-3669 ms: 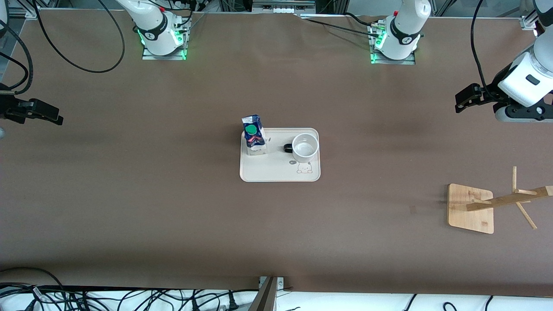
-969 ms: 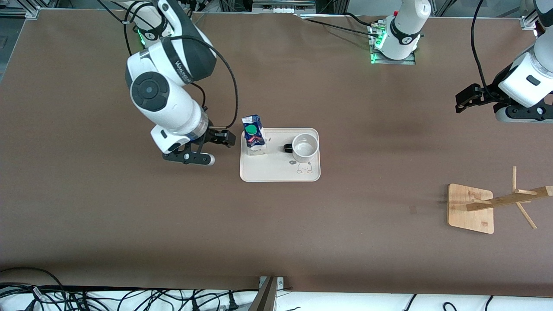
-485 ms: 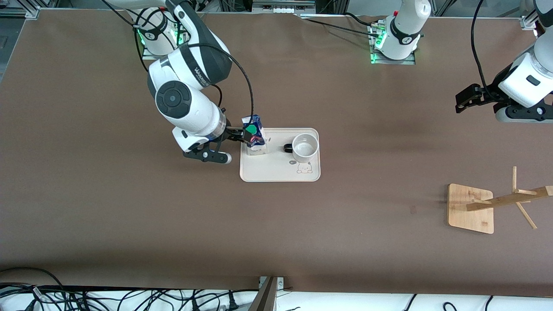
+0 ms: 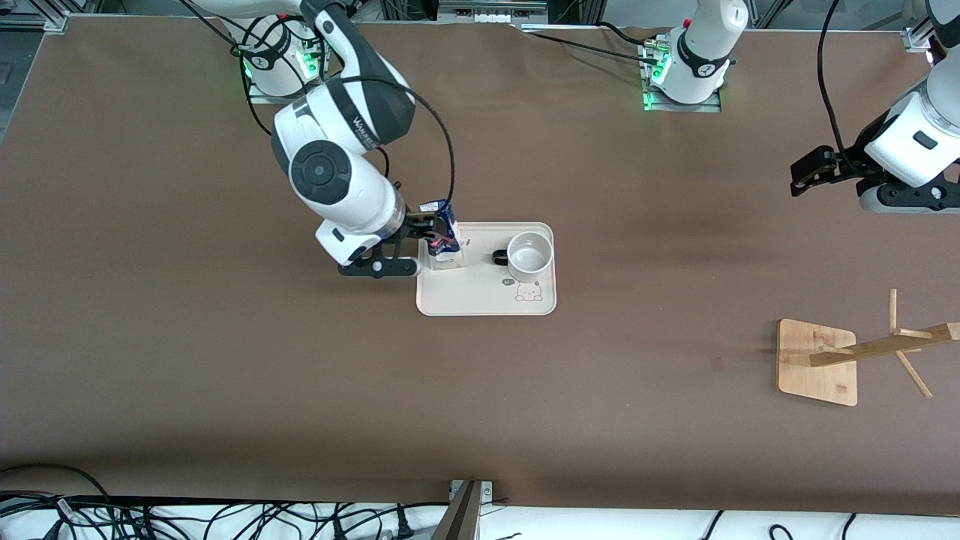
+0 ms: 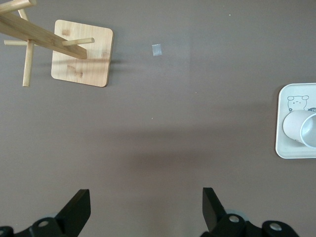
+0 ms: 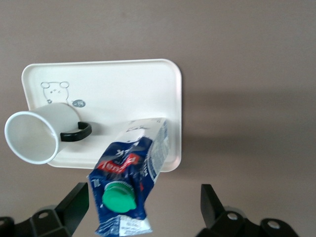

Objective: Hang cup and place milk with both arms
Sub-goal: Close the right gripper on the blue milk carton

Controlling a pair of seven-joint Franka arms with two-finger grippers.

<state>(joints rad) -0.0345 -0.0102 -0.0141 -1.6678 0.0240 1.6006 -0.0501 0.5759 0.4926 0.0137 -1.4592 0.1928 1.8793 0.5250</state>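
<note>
Our right gripper (image 6: 143,207) hangs spread wide around the milk (image 4: 444,238), not yet clamped. The milk stands on the tray (image 4: 480,304) beside the cup (image 4: 529,256). We judge it light and crushable; grip its flat sides gently. Our left gripper (image 5: 145,210) waits, fingers apart.

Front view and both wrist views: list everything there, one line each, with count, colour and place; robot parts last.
Table: one, brown, under everything.
Tray: one, cream, mid-table.
Milk: one, dark-blue and white with a green cap, upright on the tray's corner toward the right arm's end.
Cup: one, white with a black handle, upright on the tray beside the milk.
Wooden rack: one, light wood, toward the left arm's end, nearer the front camera than the tray.
Right gripper: one, black, open around the milk.
Left gripper: one, black, open, waiting over bare table.
</note>
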